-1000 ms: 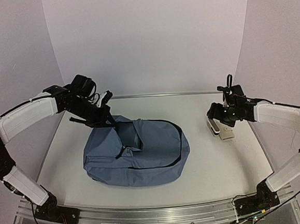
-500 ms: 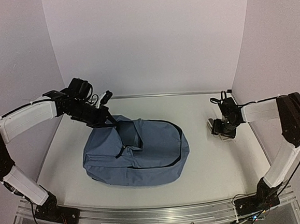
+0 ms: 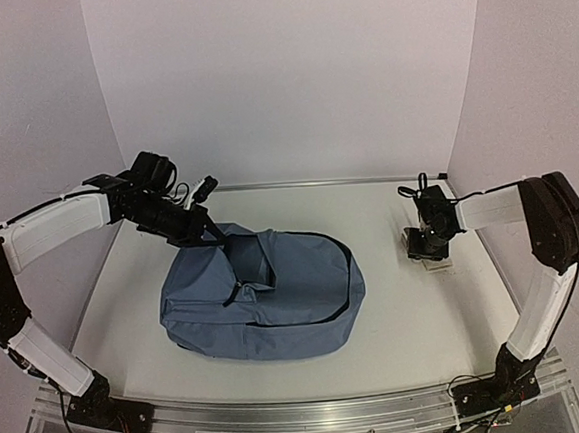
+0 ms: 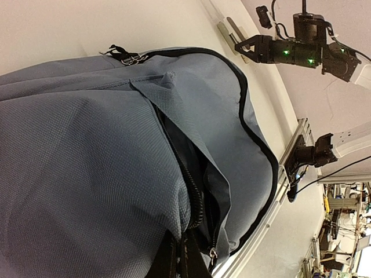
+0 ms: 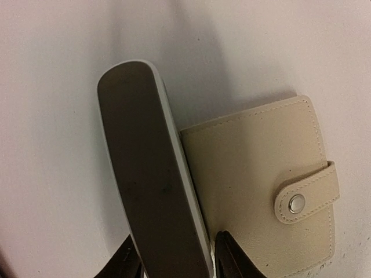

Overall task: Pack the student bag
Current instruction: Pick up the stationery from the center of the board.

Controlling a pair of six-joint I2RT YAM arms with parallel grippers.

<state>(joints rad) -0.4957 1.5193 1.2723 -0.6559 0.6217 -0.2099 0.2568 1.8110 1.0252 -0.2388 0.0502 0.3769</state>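
at the upper left of the overhead view the left gripper [image 3: 207,233] is clamped tight on the rim of the student bag [image 3: 276,298], a large rounded slate-blue fabric backpack lying in the middle of the white table [image 3: 418,322]. it holds that rim a little raised, so the dark-lined zipped opening [image 4: 194,197] gapes. at the right of the same view, well apart from the bag, the right gripper [image 3: 430,248] points down at two small items near the table's right edge. its wrist camera shows its fingertips [image 5: 229,258] standing narrowly either side of a dark-faced, pale-edged flat slab [image 5: 151,168], perhaps a phone. the slab touches a cream stitched wallet with a snap tab [image 5: 261,185]. whether the slab lies flat or leans on the wallet, and whether the pads already bite, cannot be told. the step in hand looks like picking up the slab to pack it. to do it well, the pads should land squarely on opposite sides of the slab, and the fingertip on the wallet side should slip between the two rather than catch the wallet's edge and drag it along. the lift is best taken straight up before any sideways travel, since a thin smooth slab can pivot in a pinch. the left arm should hold the rim high and steady so the opening is wide when the slab arrives.
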